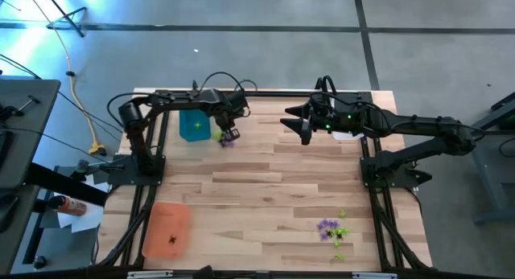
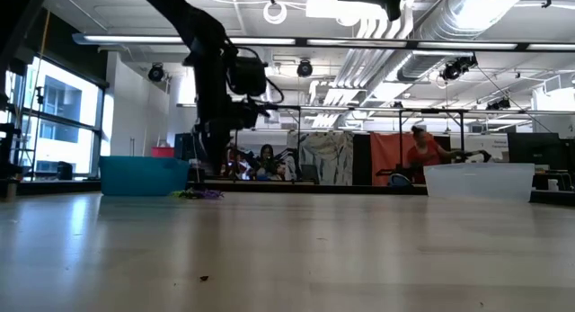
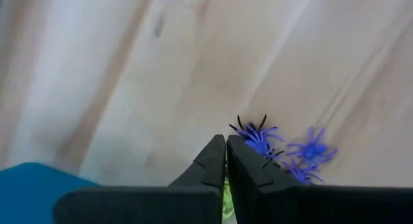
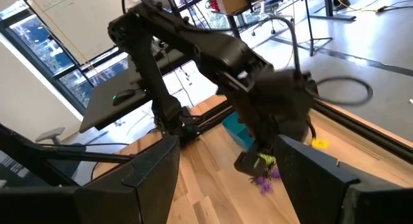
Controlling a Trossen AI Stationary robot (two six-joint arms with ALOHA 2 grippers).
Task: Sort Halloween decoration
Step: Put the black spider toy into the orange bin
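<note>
The left gripper (image 1: 230, 135) hangs low over the table (image 1: 265, 182) at about 11 o'clock, just beside the teal tray (image 1: 193, 125), on that tray's 3 o'clock side. Its fingers (image 3: 213, 162) are pressed together, holding nothing, and a lime green trinket (image 3: 225, 201) lies on the table below them. Under the tips lie purple trinkets (image 3: 310, 153) and a dark one (image 3: 251, 124) on the bare wood. A second, loose heap of purple and green trinkets (image 1: 332, 230) lies well apart at about 5 o'clock. One dark trinket (image 1: 172, 238) sits in the orange tray (image 1: 165, 228) at 7 o'clock. The right gripper (image 1: 290, 123) waits in the air at about 1 o'clock, its fingers (image 4: 155, 166) spread wide and holding nothing, facing the left arm.
</note>
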